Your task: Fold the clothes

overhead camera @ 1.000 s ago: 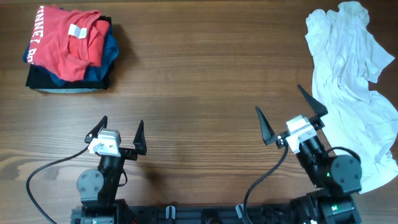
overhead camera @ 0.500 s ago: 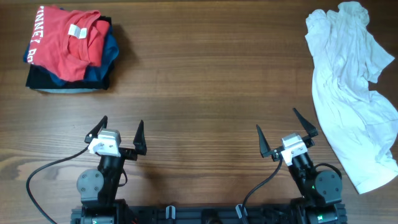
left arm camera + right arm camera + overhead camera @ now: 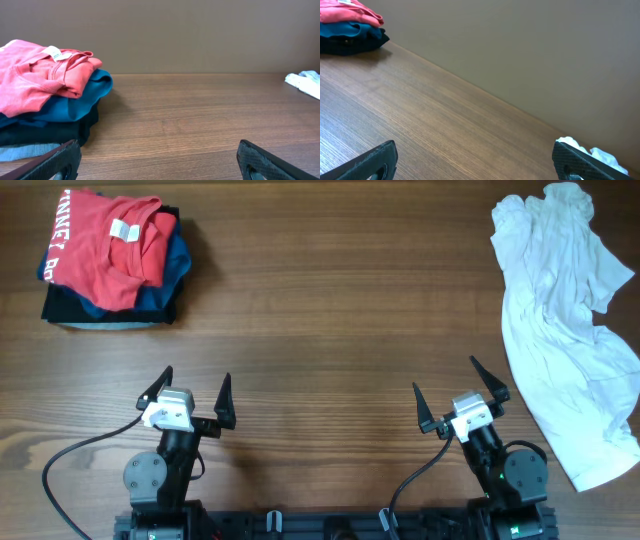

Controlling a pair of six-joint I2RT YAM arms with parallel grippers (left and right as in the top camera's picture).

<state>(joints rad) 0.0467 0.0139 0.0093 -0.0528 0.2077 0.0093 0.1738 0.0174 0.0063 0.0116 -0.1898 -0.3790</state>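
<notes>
A stack of folded clothes (image 3: 110,265) lies at the table's far left, a red T-shirt (image 3: 105,245) with white lettering on top of blue and dark pieces; the left wrist view shows the same stack (image 3: 45,100). A crumpled white garment (image 3: 565,320) sprawls along the right edge, its tip showing white (image 3: 600,155) in the right wrist view. My left gripper (image 3: 193,388) rests near the front edge, open and empty. My right gripper (image 3: 446,384) also stands open and empty near the front, left of the white garment.
The wooden table (image 3: 330,310) stretches bare between the stack and the white garment. A plain beige wall (image 3: 175,35) rises behind the table's far edge. Black cables (image 3: 70,455) trail from both arm bases at the front.
My right arm has drawn back toward the front edge and away from the white garment, settling low by its base. The left arm has not moved.
</notes>
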